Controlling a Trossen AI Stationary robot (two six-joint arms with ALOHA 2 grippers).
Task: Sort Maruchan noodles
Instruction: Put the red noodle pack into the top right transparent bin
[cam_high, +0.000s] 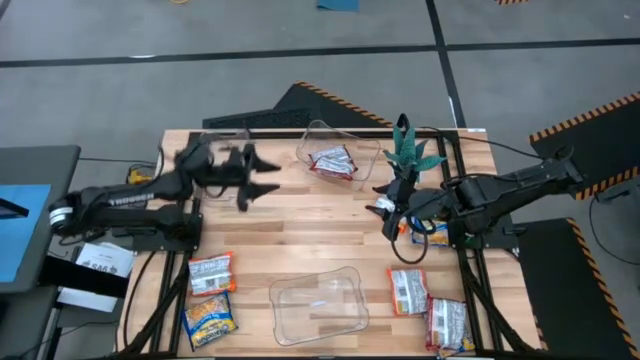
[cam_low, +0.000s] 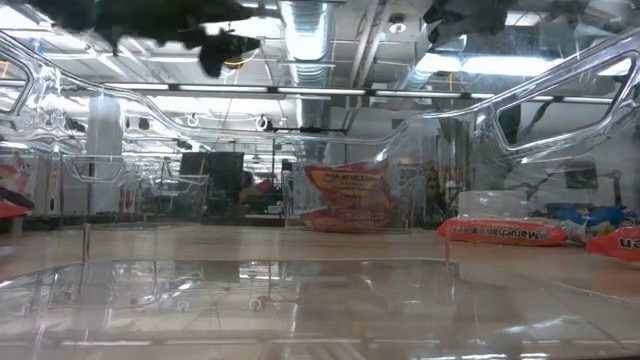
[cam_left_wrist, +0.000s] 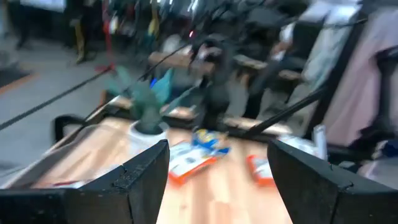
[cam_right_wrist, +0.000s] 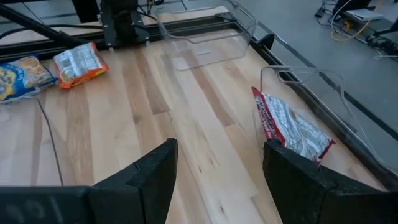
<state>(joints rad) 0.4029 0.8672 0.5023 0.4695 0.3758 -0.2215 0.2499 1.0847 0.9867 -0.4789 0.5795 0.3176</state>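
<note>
From above, you are looking at a wooden table (cam_high: 300, 240) carrying three clear bins: one at the far edge (cam_high: 340, 150) holding a red-and-white packet (cam_high: 333, 162), one at the near edge (cam_high: 318, 305) lying bare, and a third at the far left corner (cam_high: 225, 140). A small green plant (cam_high: 410, 150) is standing right beside your right hand (cam_high: 388, 212), crowding its path. Your left hand (cam_high: 262, 178) is hovering released over the left of the table. An orange packet (cam_high: 210, 273) and a yellow-and-blue one (cam_high: 210, 320) are lying near left; three more packets (cam_high: 408, 290) are sitting near right.

From table height, clear bin walls (cam_low: 560, 90) are blocking much of the view; red packets (cam_low: 345, 198) are showing through them.

From the left wrist, its fingers (cam_left_wrist: 134, 177) are spread wide.

From the right wrist, the fingers (cam_right_wrist: 149, 171) are parted, grasping nothing, with the red-and-white packet (cam_right_wrist: 291, 129) leaning in its bin.
</note>
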